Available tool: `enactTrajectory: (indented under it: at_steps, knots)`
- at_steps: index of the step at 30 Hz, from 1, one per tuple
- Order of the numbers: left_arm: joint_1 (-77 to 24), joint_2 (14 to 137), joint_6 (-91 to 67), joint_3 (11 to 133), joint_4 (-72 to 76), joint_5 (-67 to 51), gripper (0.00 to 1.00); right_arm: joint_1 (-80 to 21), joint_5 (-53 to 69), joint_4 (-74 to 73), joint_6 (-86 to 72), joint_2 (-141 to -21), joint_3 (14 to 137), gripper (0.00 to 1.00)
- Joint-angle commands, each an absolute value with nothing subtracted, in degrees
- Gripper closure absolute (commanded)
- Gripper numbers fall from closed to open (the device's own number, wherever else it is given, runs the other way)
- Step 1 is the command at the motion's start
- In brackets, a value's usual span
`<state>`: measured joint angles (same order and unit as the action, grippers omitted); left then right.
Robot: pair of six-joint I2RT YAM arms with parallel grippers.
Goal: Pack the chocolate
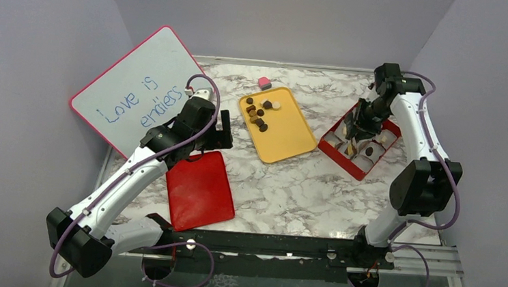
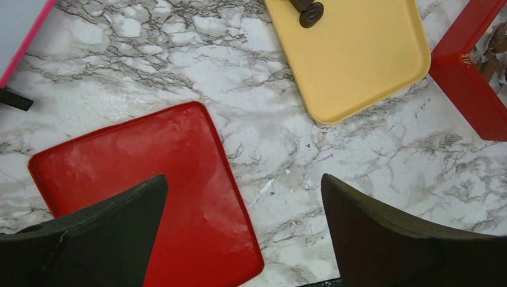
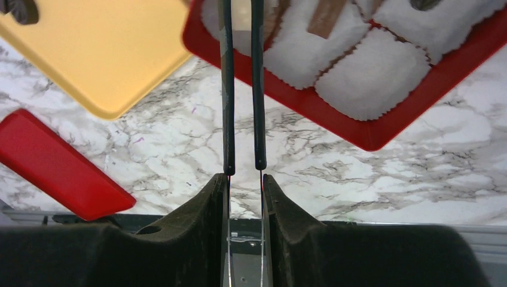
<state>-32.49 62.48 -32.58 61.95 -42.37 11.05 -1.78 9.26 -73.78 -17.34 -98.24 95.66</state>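
Pinching thin tweezers (image 3: 226,89), the right jaws, tips cut off at the red box (image 3: 370,140); left jaws spread wide

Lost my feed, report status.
Left gripper open by red lid. Right gripper shut on tweezers, tips over red box. Chocolates on yellow tray, some boxed. No obstruction seen.

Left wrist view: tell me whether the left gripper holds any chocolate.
No, the left gripper stands wide open above the table, gripping nothing.

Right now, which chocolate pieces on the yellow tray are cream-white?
The small round cream-white piece at the cluster's right edge on the flat yellow plastic tray, next to a dark brown piece. One other there is cream-white too; the rest are brown.
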Motion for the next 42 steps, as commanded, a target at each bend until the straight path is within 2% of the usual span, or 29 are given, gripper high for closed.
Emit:
enactTrajectory:
  at_steps: [1,8,15,20,26,31,42]
  knots:
    - [-32.70,60.81,-33.21,61.92,-41.32,14.19,0.01,-10.63,8.72,-74.00,-17.06,-96.27,99.44,0.71]
    - [-32.70,59.53,-34.37,61.40,-41.43,14.82,0.01,-25.75,3.87,-71.07,-16.52,-98.18,101.96,0.67]
    - [-32.70,57.01,-33.76,62.67,-41.40,17.43,0.01,-34.42,-2.37,-66.29,-14.44,-103.64,100.54,0.67]
    - [-32.70,56.13,-33.80,62.69,-41.48,18.19,0.01,-34.82,-11.98,-68.03,-13.18,-110.89,107.51,0.65]
    - [-32.70,55.92,-34.36,62.05,-41.57,17.57,0.01,-34.60,-14.70,-66.53,-10.57,-118.76,113.63,0.63]
    - [-32.70,55.53,-33.71,62.67,-41.69,17.20,0.01,-33.60,-12.63,-65.03,-8.83,-123.07,117.60,0.62]
    - [-32.72,56.09,-32.82,63.35,-41.94,16.60,0.01,-33.07,-10.66,-59.77,-6.27,-126.45,116.39,0.61]
